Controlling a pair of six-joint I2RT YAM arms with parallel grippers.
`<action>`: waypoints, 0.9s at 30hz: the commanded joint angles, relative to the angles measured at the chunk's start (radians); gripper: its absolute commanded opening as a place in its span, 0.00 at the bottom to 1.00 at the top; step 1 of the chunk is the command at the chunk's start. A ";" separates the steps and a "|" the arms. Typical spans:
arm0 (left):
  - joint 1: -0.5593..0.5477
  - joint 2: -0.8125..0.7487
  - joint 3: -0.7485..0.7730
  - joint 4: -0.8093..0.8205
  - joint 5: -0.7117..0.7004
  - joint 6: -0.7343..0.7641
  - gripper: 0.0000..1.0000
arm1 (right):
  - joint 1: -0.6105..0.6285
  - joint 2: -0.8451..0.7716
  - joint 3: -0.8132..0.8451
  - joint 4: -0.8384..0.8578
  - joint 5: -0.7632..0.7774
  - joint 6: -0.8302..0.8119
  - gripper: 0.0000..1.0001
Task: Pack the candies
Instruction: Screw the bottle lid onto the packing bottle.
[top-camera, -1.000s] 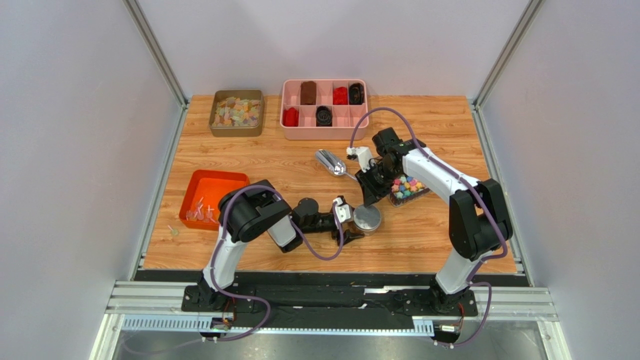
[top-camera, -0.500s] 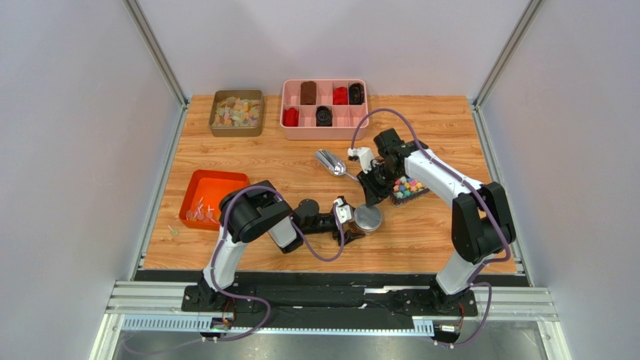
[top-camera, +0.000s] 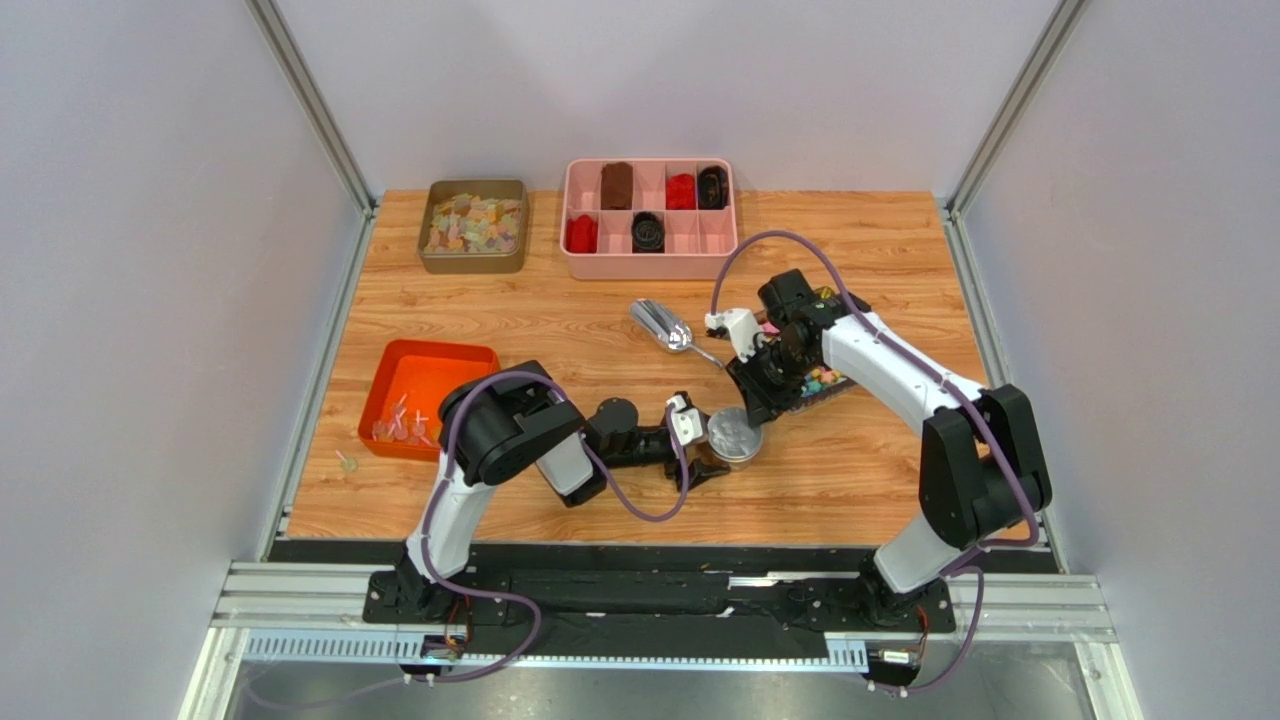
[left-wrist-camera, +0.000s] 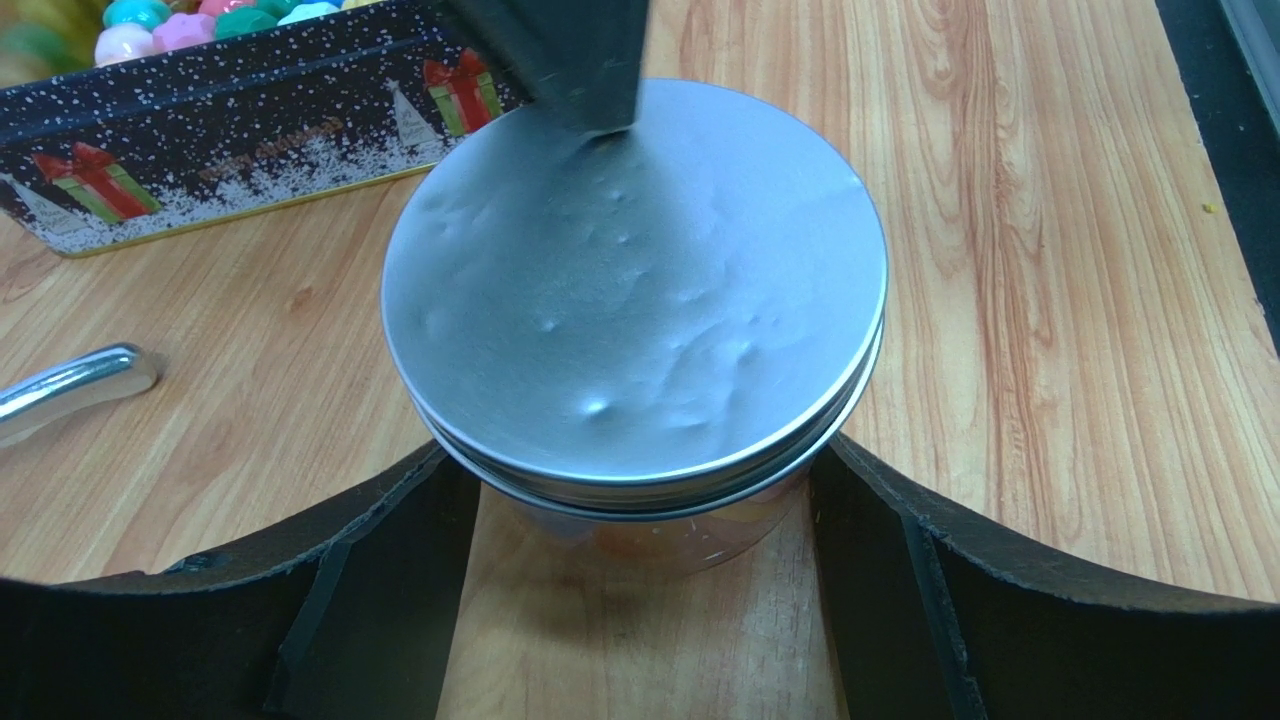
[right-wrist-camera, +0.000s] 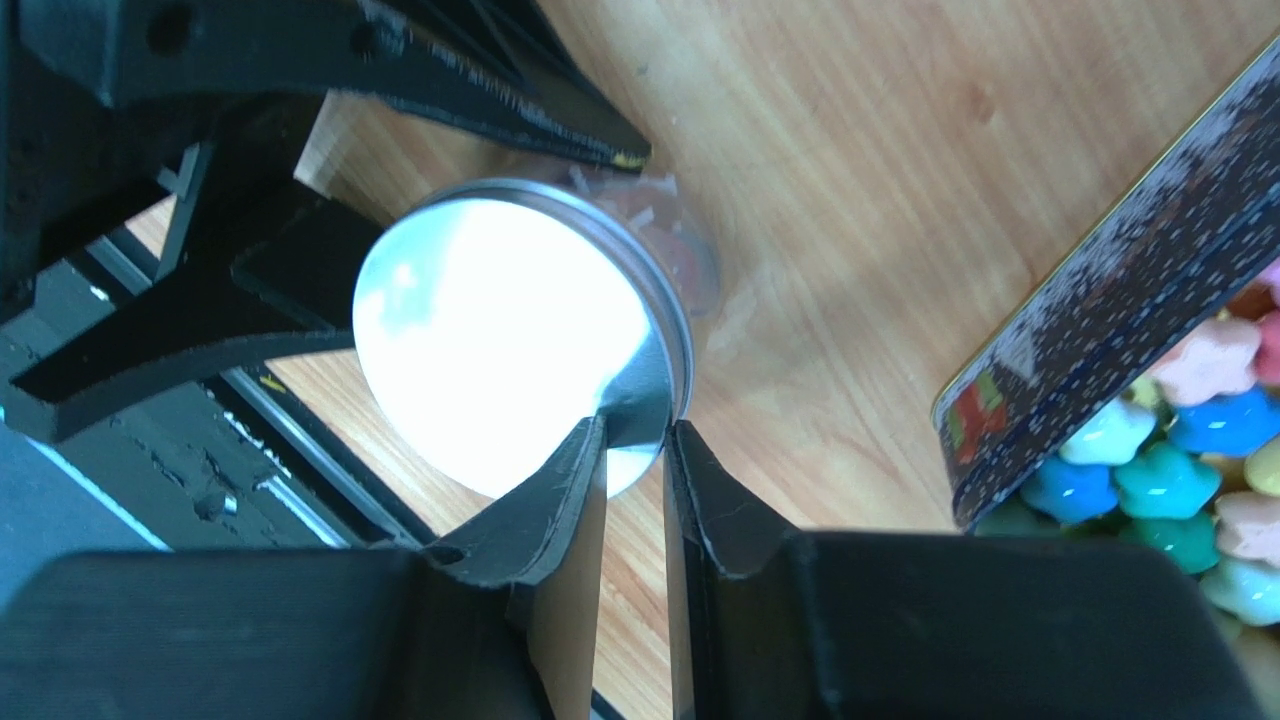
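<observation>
Well, the left hand (left-wrist-camera: 634, 458) grips the jar (left-wrist-camera: 646, 533) on the surface (top-camera: 526, 300), the right hand (right-wrist-camera: 634, 435) presses on its lid (left-wrist-camera: 631, 300), and the candies (top-camera: 398, 423) lie in the orange box (top-camera: 436, 350) at the left

The wood-grain counter (top-camera: 496, 308) carries six things. At its far edge stand an olive tin (top-camera: 473, 257) of pale pastel sweets and, just to its right, a pink tray (top-camera: 649, 270) divided into compartments, some holding brown, red and black pieces. Near the left edge sits an orange bin (top-camera: 428, 360) with a few of the candies (top-camera: 397, 425) in its near corner. A metal scoop (top-camera: 657, 321) lies on its side near the middle. Nearer, a clear jar (left-wrist-camera: 661, 533) stands upright with a silver lid (left-wrist-camera: 631, 285) on top. Just beside the jar sits a dark tin (left-wrist-camera: 226, 143) printed with trees and gifts, filled with bright star-shaped sweets.
</observation>
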 joint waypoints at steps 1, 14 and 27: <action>0.028 0.019 0.019 0.178 -0.089 0.006 0.72 | 0.006 -0.060 -0.029 -0.130 -0.041 -0.023 0.22; 0.027 0.014 0.016 0.178 -0.064 0.008 0.71 | 0.006 0.067 0.210 -0.116 -0.076 -0.025 0.33; 0.028 0.011 0.014 0.178 -0.064 0.014 0.71 | 0.007 0.279 0.356 -0.122 -0.184 -0.071 0.38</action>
